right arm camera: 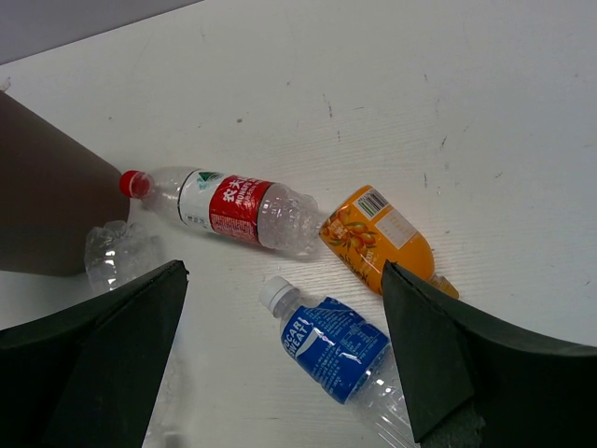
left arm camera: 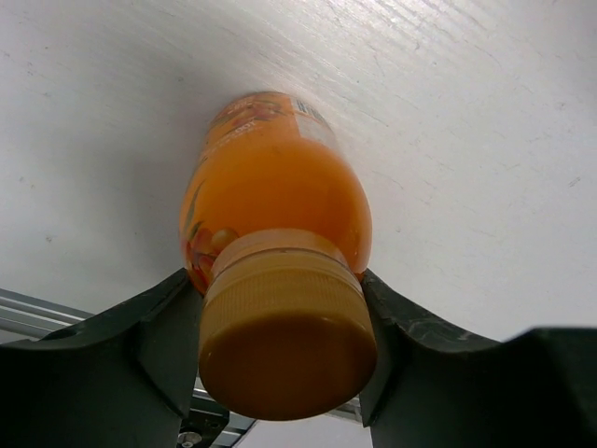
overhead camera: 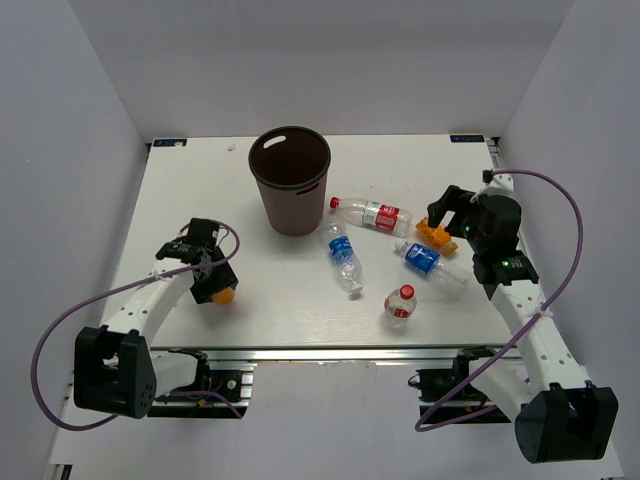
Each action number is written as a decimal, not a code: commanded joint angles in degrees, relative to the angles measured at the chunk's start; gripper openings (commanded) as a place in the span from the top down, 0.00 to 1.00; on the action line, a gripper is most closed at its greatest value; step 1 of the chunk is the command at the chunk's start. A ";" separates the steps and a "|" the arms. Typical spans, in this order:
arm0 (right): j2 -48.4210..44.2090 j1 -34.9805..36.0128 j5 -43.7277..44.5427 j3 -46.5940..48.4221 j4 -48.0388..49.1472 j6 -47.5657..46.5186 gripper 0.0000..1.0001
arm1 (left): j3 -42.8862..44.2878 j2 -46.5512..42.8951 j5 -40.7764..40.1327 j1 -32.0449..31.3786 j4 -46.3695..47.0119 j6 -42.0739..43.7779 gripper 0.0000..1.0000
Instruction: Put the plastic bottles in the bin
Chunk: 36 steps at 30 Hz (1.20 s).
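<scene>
The dark brown bin point(overhead camera: 290, 180) stands upright at the back middle of the table; its side shows in the right wrist view point(right arm camera: 47, 196). My left gripper point(overhead camera: 213, 282) is shut on an orange bottle point(overhead camera: 224, 294) near the front left; in the left wrist view the fingers point(left arm camera: 154, 350) clamp it just below the cap point(left arm camera: 284, 345). My right gripper point(overhead camera: 441, 222) is open above a second orange bottle point(right arm camera: 378, 238), a blue-label bottle point(right arm camera: 334, 347) and a lying red-label bottle point(right arm camera: 238, 207). Another blue-label bottle point(overhead camera: 343, 257) lies mid-table. A short red-capped bottle point(overhead camera: 400, 304) stands near the front.
The white table point(overhead camera: 200, 200) is walled by white panels at the back and sides. Purple cables loop off both arms over the front corners. The aluminium frame rail runs along the near edge point(overhead camera: 320, 355).
</scene>
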 commanded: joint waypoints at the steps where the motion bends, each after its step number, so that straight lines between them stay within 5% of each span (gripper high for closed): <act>1: -0.75 -0.13 0.42 0.11 2.03 -0.84 0.11 | 3.81 -1.05 1.66 0.22 0.10 1.48 0.66; 6: -1.11 -0.04 -1.60 -0.33 3.17 -0.93 0.11 | 13.01 -5.53 3.95 0.22 1.68 2.97 0.74; 14: -0.67 -0.04 -4.42 -0.16 3.88 -1.54 0.11 | 27.01 -6.86 11.22 0.22 18.00 1.48 0.74; 18: -0.85 -0.13 -4.06 -0.42 3.96 -1.54 0.11 | 35.44 1.47 17.21 -0.39 23.04 2.26 0.77; 29: -0.23 -0.13 -3.89 0.37 2.91 -2.34 0.11 | 62.33 26.69 4.13 -9.88 14.88 7.45 0.67; 31: 0.21 -0.13 -3.54 0.37 2.82 -2.34 0.11 | 63.85 28.73 3.16 -10.32 12.42 7.46 0.59; 33: 0.47 -0.04 -3.80 0.55 2.65 -2.34 0.11 | 64.29 30.14 3.07 -10.50 12.14 7.28 0.10; 34: 0.82 -0.04 -3.97 0.90 2.56 -2.34 0.11 | 64.29 30.23 2.90 -10.67 12.67 7.19 0.02; 36: 1.09 -0.04 -3.98 1.51 1.59 -2.42 0.11 | 65.25 30.15 2.81 -11.11 13.37 7.72 0.02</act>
